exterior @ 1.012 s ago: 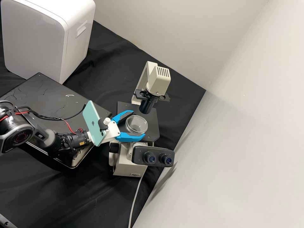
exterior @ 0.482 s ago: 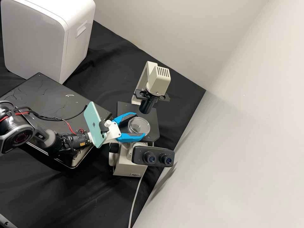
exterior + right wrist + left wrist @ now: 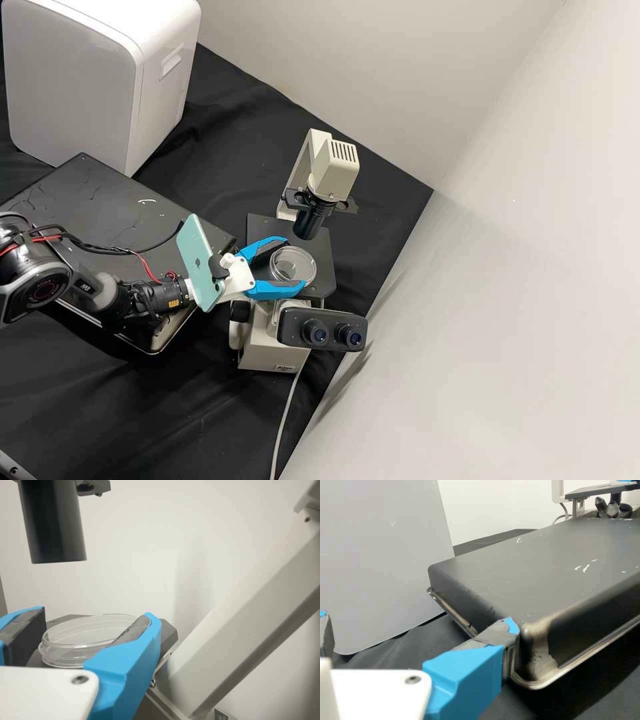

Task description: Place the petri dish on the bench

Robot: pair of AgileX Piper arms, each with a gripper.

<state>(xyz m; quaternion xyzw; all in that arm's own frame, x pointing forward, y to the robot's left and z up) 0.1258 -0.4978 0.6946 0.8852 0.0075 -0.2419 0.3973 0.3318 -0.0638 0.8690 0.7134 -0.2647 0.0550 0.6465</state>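
The right gripper (image 3: 293, 262) is closed in from wide onto the petri dish (image 3: 291, 265), which is clasped between its fingers on the microscope stage (image 3: 323, 265). Lifting toward the bench is judged next.

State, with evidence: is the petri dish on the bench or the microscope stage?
On the microscope stage: the petri dish sits flat there under the lens, right gripper closed on it.
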